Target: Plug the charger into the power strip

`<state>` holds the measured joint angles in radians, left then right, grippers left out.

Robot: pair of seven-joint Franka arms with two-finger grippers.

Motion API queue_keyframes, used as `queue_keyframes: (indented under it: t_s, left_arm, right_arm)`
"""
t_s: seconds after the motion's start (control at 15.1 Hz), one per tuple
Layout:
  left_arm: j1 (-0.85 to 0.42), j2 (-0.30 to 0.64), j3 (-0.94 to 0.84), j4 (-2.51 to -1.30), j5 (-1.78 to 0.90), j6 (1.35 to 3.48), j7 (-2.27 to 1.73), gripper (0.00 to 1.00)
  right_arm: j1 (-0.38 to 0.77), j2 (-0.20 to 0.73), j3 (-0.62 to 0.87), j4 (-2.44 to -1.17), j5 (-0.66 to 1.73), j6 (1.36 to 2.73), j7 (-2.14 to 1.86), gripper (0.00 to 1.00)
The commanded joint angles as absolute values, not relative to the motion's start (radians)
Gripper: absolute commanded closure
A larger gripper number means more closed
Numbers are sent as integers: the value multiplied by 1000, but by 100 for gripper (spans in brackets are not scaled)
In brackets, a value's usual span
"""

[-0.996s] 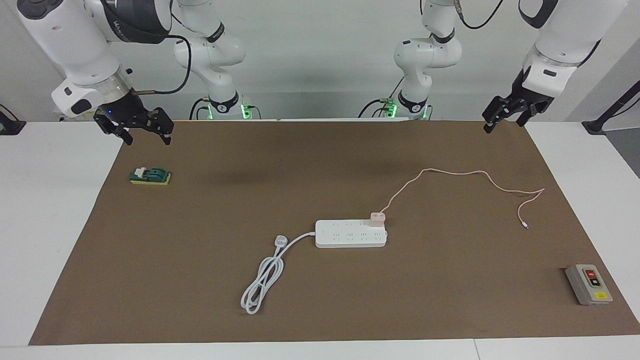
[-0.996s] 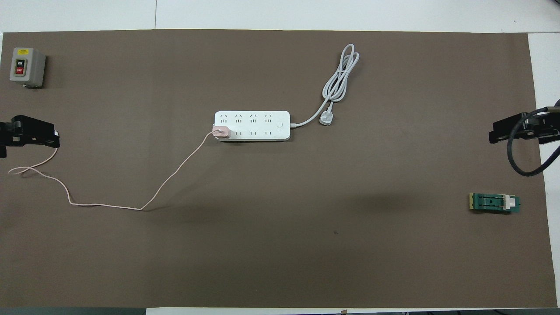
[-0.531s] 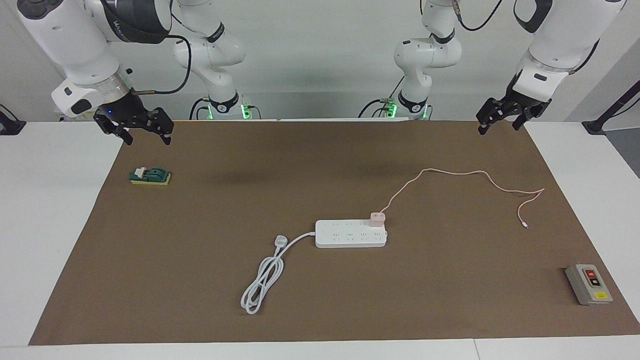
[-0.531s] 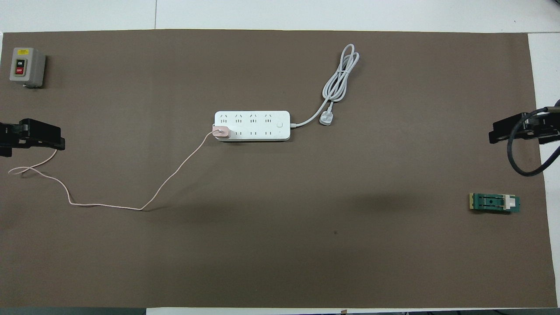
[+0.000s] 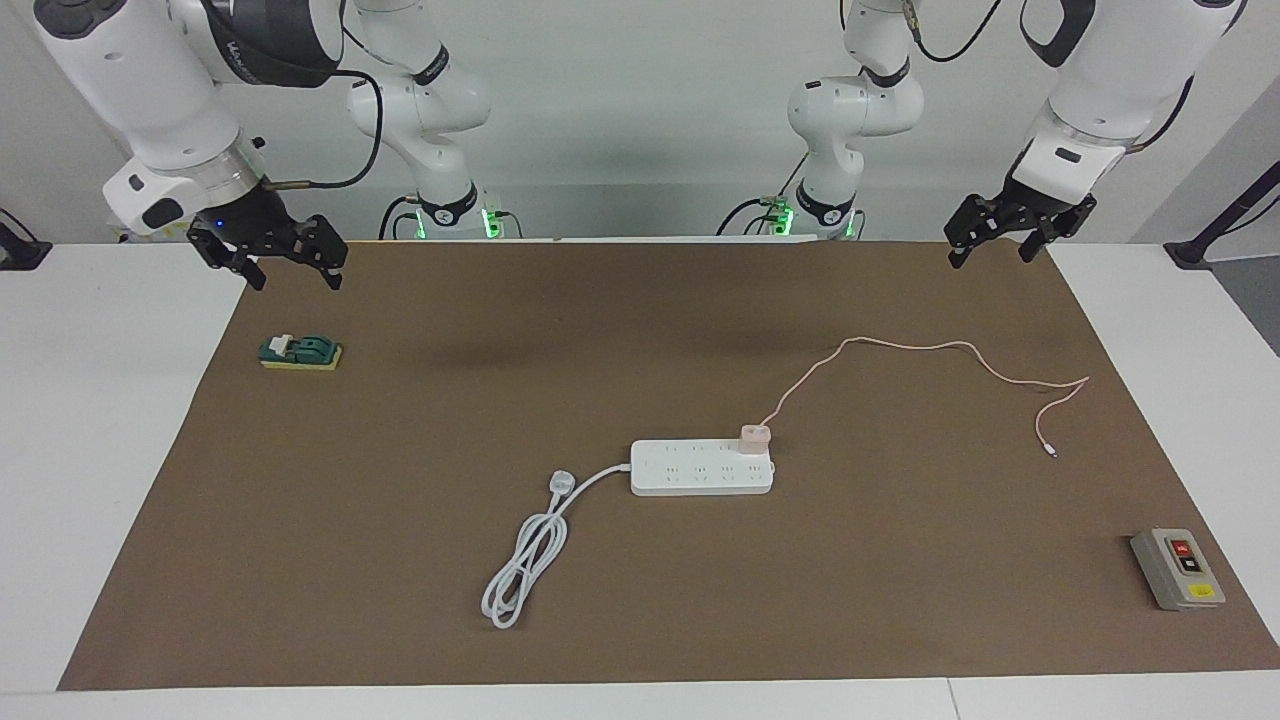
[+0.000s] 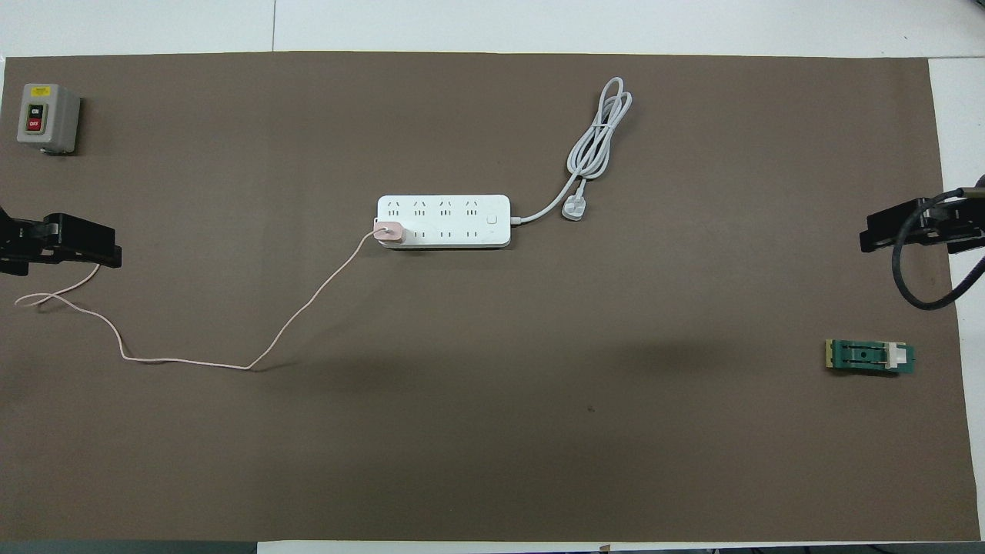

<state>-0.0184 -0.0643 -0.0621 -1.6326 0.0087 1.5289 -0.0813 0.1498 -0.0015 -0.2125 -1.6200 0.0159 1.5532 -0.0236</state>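
Note:
The white power strip (image 5: 690, 470) (image 6: 454, 219) lies flat in the middle of the brown mat. The pale-pink charger (image 5: 754, 436) (image 6: 388, 232) stands upright on the strip's end socket toward the left arm's end, in the row nearer the robots. Its thin pink cable (image 5: 900, 345) (image 6: 231, 365) trails over the mat to a tiny white connector (image 5: 1048, 452). My left gripper (image 5: 990, 257) (image 6: 92, 246) hangs open and empty in the air over the mat's edge near its base. Above the mat's edge by its own base, my right gripper (image 5: 295, 283) (image 6: 877, 235) waits open and empty.
The strip's thick white cord (image 5: 525, 560) (image 6: 600, 131) lies coiled farther from the robots, its plug (image 5: 562, 483) loose on the mat. A grey button box (image 5: 1178, 568) (image 6: 46, 117) sits at the left arm's end. A green block (image 5: 300, 352) (image 6: 869, 357) lies under the right gripper.
My left gripper has drifted a little toward the table's middle. The right arm, the charger and the power strip have not moved.

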Motion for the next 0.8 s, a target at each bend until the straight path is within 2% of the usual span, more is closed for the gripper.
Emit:
queue_keyframes:
  t_s: [0.0, 0.73]
  left_arm:
    - [-11, -84, -66, -1652, -2, 1529, -61, 0]
    - [-8, -84, -66, -1652, -15, 1545, 6, 0]
  right_arm:
    - [138, -9, -206, -1620, 2, 1534, -40, 0]
    - [140, -9, -206, -1620, 2, 1534, -40, 0]
